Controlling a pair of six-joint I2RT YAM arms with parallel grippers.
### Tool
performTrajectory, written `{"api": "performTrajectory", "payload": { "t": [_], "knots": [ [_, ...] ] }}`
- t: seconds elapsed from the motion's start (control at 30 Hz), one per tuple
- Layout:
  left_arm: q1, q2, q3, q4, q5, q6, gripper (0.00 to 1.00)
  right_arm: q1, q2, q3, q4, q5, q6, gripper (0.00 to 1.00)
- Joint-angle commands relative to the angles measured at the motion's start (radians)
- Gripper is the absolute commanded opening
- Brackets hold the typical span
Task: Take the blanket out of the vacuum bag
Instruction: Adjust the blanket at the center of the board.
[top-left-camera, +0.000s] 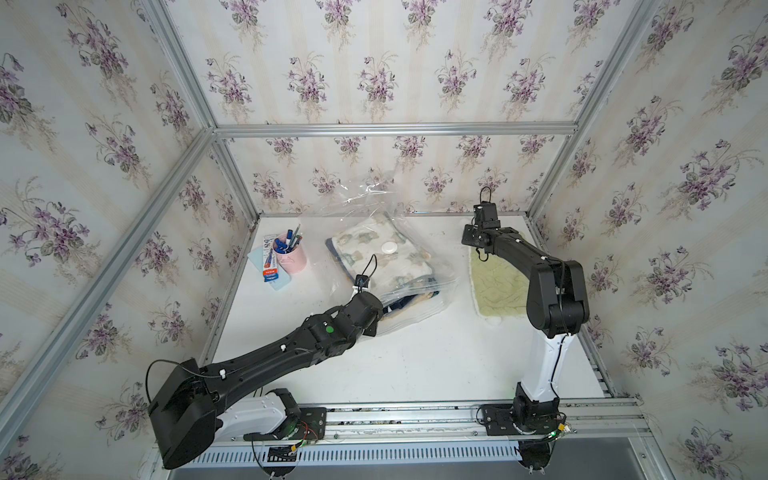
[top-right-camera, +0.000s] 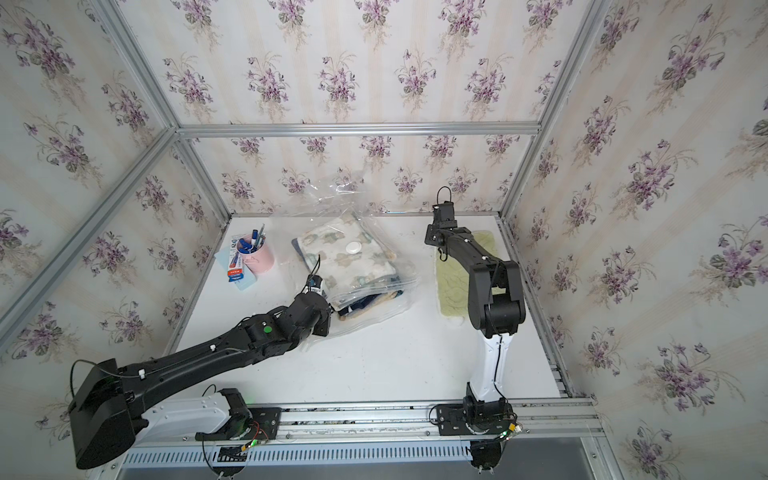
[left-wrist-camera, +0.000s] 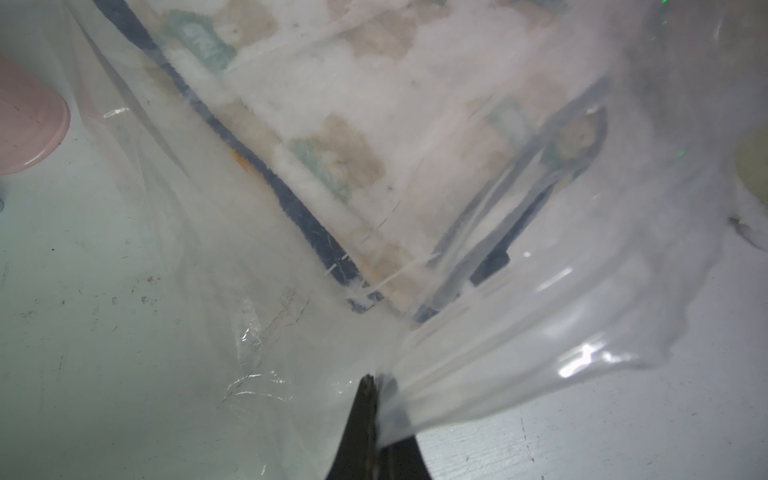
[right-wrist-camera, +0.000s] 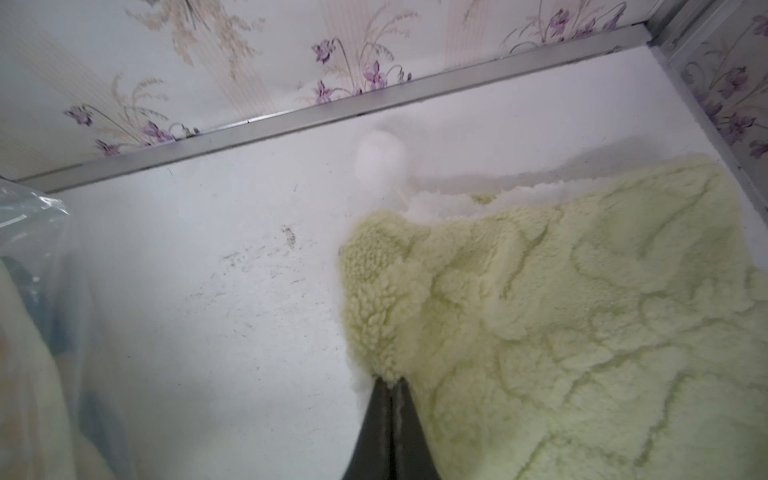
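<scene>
While the vacuum bag (top-left-camera: 432, 286) lies on the white desk (top-left-camera: 415, 365) just beside the pink cup (top-left-camera: 293, 259), with the bear-print blanket (top-left-camera: 365, 249) inside it, the left jaws are clamped tight on a gathered fold of its clear plastic, at the corner lying nearer the arm bases than the cup does. The right jaws are closed too, pinching the edge of a pale green fleece cloth (right-wrist-camera: 582, 311) that lies well apart from the cup, beyond the bag.
</scene>
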Motion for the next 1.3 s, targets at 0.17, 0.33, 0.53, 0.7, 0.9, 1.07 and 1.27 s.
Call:
{"api": "performTrajectory", "payload": {
  "t": [0.17,0.33,0.53,0.7,0.9,1.07,1.27],
  "knots": [
    [0.001,-0.017,0.004,-0.008,-0.004,-0.007,0.02,-0.062,-0.185,-0.133,0.121,0.022,0.093,0.0],
    [0.001,-0.013,0.003,-0.001,0.0,-0.007,0.02,-0.07,-0.19,-0.135,0.144,-0.013,0.109,0.0],
    [-0.001,-0.016,0.003,-0.005,0.001,-0.009,0.02,-0.07,-0.008,-0.013,0.117,-0.033,0.125,0.0],
    [-0.001,-0.017,0.008,-0.01,0.011,-0.016,0.02,-0.065,0.143,0.088,0.074,-0.119,0.136,0.22],
    [-0.002,-0.015,0.006,-0.013,0.008,-0.023,0.02,-0.068,0.081,0.029,0.097,-0.184,0.164,0.51],
    [-0.001,-0.015,0.012,-0.001,0.014,-0.008,0.03,-0.071,-0.086,-0.08,0.123,-0.222,0.212,0.51],
    [-0.002,-0.005,0.005,0.032,0.027,0.035,0.02,-0.071,-0.271,-0.405,0.273,-0.412,0.36,0.43]
  ]
}}
